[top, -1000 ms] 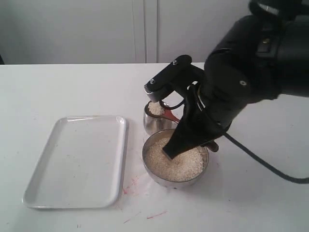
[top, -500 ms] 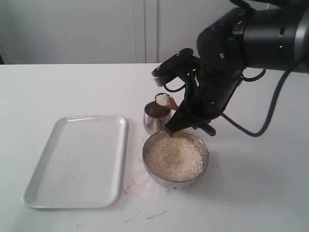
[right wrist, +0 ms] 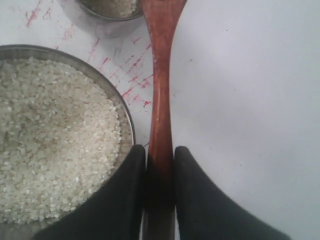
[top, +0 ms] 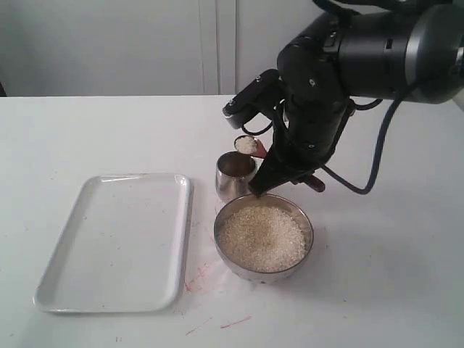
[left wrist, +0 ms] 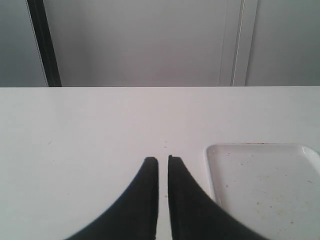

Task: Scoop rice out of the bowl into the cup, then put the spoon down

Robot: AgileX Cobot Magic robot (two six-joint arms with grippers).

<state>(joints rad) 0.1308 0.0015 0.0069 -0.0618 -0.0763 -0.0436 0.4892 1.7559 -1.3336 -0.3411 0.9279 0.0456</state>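
I find the right pincer (right wrist: pixel 160 161) pinching the spoon (right wrist: pixel 161 75), its rice (top: pixel 246 144) held just above the cup (top: pixel 233 183); pouring and set-down remain, I judge

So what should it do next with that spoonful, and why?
Probably tilt the spoon so its load slides off. The right gripper is shut on the handle, the scoop carries a heap of rice, and in the exterior view it hangs just above the mouth of the cup. Tipping there should drop the grains in.
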